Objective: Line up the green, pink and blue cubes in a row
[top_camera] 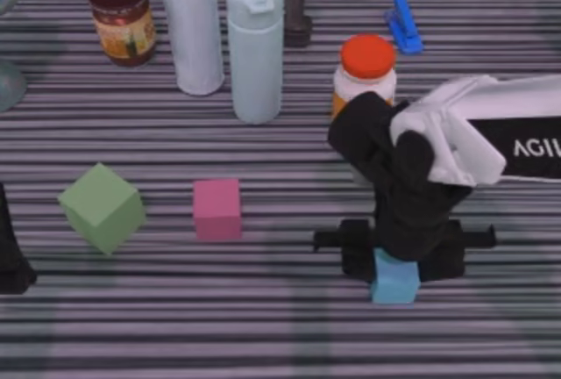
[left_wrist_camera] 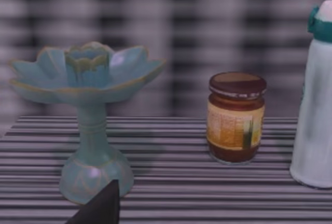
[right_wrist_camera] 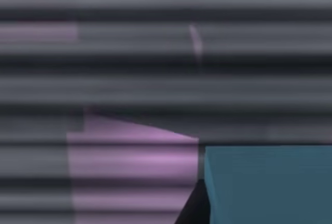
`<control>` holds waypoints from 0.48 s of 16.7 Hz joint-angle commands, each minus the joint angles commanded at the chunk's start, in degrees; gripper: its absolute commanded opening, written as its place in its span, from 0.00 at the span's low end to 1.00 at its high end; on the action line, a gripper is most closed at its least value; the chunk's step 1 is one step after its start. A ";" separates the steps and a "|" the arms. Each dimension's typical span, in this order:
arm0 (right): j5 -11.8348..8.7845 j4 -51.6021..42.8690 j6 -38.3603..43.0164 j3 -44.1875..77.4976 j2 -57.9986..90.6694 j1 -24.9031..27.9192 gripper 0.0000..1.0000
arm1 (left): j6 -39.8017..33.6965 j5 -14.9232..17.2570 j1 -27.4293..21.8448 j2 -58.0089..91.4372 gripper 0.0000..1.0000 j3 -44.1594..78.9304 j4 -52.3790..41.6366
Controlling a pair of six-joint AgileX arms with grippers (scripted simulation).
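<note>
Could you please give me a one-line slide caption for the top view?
Right gripper over the blue cube; pink cube and green cube wait left.

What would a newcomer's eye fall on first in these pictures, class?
First, the right gripper, low over the blue cube at the table's front right. Then the pink cube and the bigger green cube to its left, with bottles and a jar standing behind.

The largest cube (top_camera: 102, 207) sits at the table's left, the middle cube (top_camera: 217, 209) just right of it, the smallest cube (top_camera: 394, 279) well right, under the right gripper (top_camera: 399, 252).
</note>
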 joint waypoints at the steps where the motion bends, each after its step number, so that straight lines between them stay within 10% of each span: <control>1: 0.00 0.05 0.00 -0.04 0.02 0.00 0.00 | 0.00 0.00 0.00 0.00 1.00 0.00 0.00; 3: 0.00 0.05 0.00 -0.04 0.02 0.00 0.00 | 0.00 0.00 0.00 0.00 1.00 0.00 0.00; 8: 0.00 0.05 0.00 -0.04 0.02 0.00 0.38 | 0.00 0.00 0.00 0.00 1.00 0.00 0.00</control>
